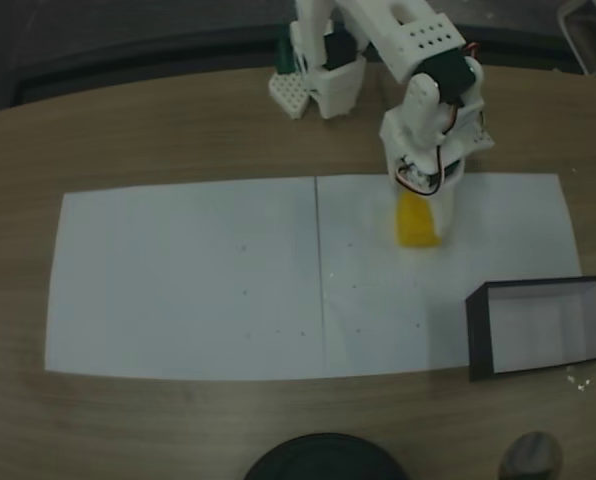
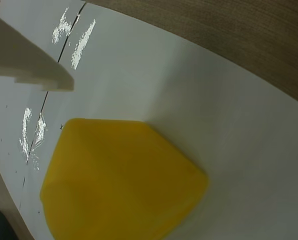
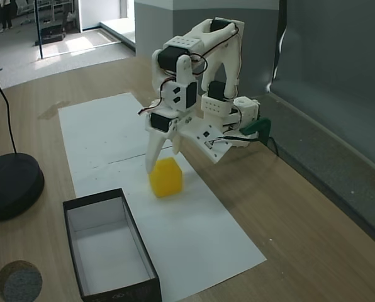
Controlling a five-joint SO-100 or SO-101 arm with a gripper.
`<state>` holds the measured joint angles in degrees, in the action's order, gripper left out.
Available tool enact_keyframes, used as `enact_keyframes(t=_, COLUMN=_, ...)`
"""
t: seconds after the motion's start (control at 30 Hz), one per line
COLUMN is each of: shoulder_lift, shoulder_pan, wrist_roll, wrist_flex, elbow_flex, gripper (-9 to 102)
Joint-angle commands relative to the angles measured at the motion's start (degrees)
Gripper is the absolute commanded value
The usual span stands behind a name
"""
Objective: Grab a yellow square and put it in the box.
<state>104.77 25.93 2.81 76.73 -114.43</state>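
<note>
The pincer is low over the yellow square, and the grab could easily go wrong.

The yellow square [image 3: 166, 177] sits on the white paper [image 1: 188, 280] on the tabletop [image 1: 128, 130], well apart from the box [image 3: 112, 251], which has nothing in it. The pincer [image 3: 164, 152] comes down from above with its fingers spread, one white finger [image 3: 153, 154] just beside the block, and nothing is squeezed yet. In the wrist view the yellow square [image 2: 121, 182] sits low and off to one side of the finger [image 2: 29, 60]. If the fingers close off-centre, the block may get pushed away or tip over. A weak hold could also let it drop before it reaches the box.
</note>
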Motion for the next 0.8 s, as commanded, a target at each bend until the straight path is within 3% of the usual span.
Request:
enact_keyframes(t=0.0, shoulder_lift=0.7, shoulder_pan=-0.3, wrist_roll=-0.2, wrist_flex=-0.3, elbow_flex=0.3, gripper=36)
enact_keyframes(t=0.77, shoulder_lift=-5.5, shoulder_pan=1.7, wrist_roll=-1.8, wrist_flex=-8.8, elbow_flex=-3.4, gripper=36)
